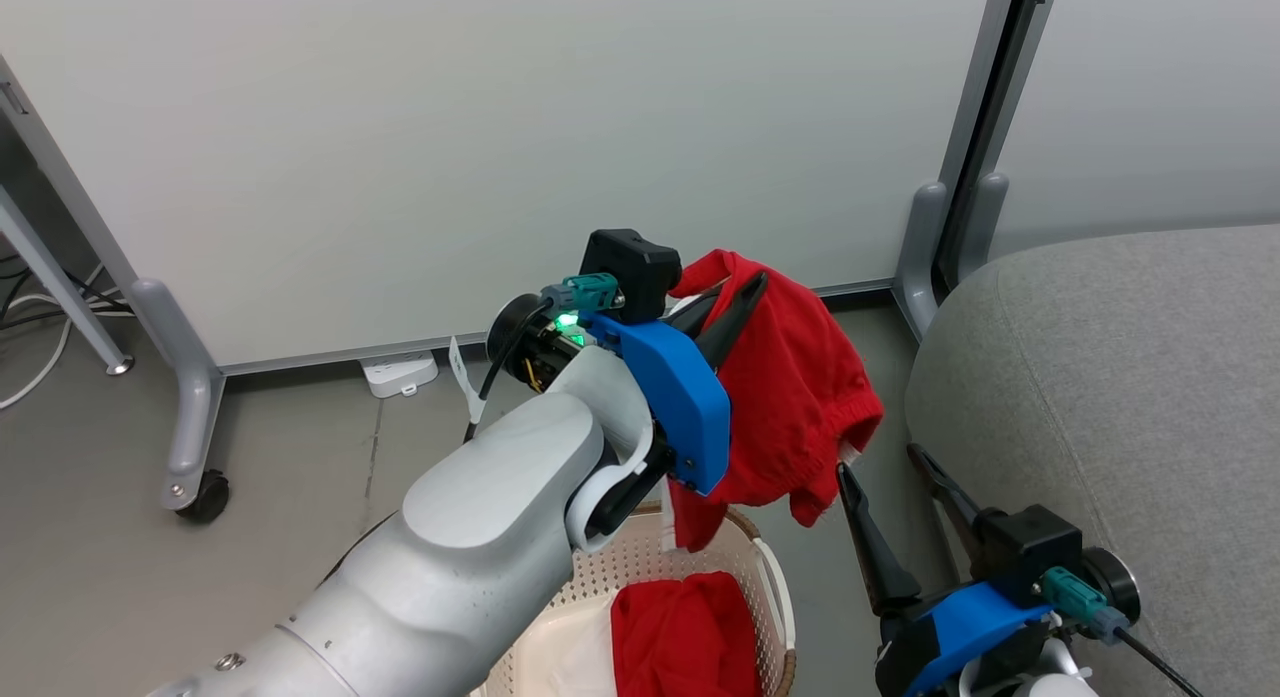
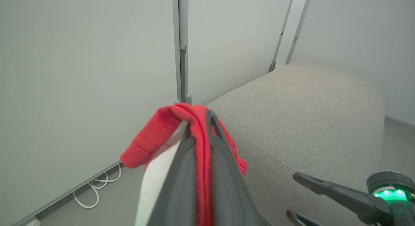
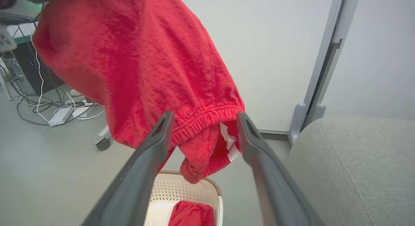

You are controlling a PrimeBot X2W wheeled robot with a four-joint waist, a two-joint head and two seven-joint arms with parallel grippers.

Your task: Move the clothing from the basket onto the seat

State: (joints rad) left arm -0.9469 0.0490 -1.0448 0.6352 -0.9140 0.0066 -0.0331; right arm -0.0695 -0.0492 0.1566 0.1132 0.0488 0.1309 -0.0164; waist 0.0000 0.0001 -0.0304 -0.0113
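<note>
Left hand (image 1: pixel 740 295) is clamped tight on one red garment (image 1: pixel 790 377), its two dark tapered fingers pinched together with a fold of cloth squeezed between them. The garment is soft, slightly fuzzy knit with a gathered elastic hem. It hangs in a loose bunch up in the air, over the far edge of the basket (image 1: pixel 770 567) and left of the seat (image 1: pixel 1120 377), clear of the cushion.

Right hand (image 1: pixel 880 460) sits low at the near right with its fingers spread wide apart and nothing between them. One fingertip is right next to the dangling hem, and I can't tell if it actually touches.

The basket is cream perforated plastic, rounded, with a brown woven-look rim. A second red garment (image 1: pixel 680 627) lies crumpled inside on something white. The seat is light grey woven upholstery with a rounded corner and a seam.

From the left wrist view you get a white panel of the held garment running alongside the fingers, plus a long stretch of the seat top going off into the distance. The right wrist view gives the hem stitching up close, a bit of white striped trim peeking out of it, and a tangle of cables (image 3: pixel 42 102) with a power strip (image 3: pixel 60 116) on the grey floor far left. The head view has a smooth pale partition (image 1: pixel 500 127) on a castor (image 1: pixel 207 497) behind everything.
</note>
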